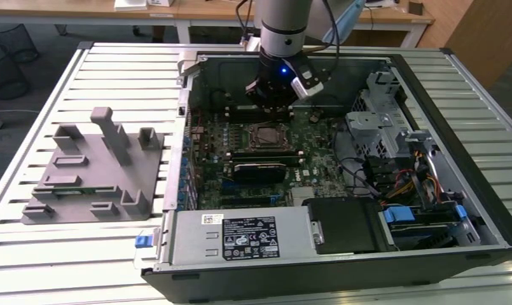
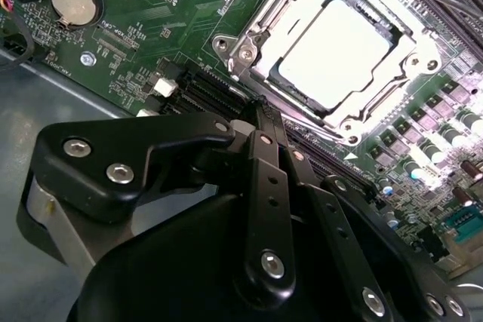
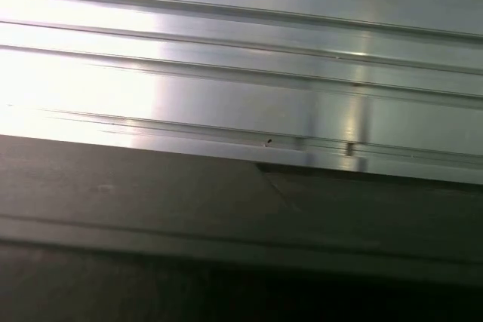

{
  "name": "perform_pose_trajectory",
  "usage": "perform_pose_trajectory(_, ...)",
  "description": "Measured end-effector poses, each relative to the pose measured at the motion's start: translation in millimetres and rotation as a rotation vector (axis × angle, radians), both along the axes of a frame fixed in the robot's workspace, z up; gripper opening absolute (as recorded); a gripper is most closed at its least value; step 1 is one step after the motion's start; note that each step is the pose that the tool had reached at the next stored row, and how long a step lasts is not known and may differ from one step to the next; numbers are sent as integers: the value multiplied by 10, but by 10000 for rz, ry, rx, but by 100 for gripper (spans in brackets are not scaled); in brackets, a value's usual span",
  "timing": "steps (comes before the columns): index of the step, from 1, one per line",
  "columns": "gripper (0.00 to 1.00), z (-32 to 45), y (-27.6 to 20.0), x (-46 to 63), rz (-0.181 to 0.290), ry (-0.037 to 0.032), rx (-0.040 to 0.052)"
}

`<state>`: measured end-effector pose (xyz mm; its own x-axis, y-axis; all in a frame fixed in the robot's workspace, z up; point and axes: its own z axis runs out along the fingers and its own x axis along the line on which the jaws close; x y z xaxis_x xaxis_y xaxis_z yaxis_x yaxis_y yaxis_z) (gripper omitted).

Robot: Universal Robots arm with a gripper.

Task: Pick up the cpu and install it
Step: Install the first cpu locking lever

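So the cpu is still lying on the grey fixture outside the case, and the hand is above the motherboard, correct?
Not quite. In the second wrist view the cpu already sits in the motherboard socket, not on the grey fixture. The hand is indeed above the motherboard.

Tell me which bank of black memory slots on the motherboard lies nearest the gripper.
The bank of black memory slots directly under the gripper, behind the CPU socket; the other bank lies beyond the socket.
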<state>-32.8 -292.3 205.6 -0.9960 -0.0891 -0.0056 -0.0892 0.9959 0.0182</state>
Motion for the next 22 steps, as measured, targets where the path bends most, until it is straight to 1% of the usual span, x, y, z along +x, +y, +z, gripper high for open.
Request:
perform_pose_trajectory(2,11,-3,-4,1,1,-1,-6)
perform_pose_trajectory(4,11,-8,-8,2,0,-2,-46)
perform_pose_trajectory(12,11,-64,-10,12,1,0,-339)
perform_pose_trajectory(14,11,-75,-11,16,-1,4,-398)
perform_pose_trajectory(16,11,-77,-11,21,0,8,-416)
perform_pose_trajectory(20,11,-80,-10,27,0,16,-409)
perform_pose_trajectory(22,11,-61,-10,27,0,31,-413)
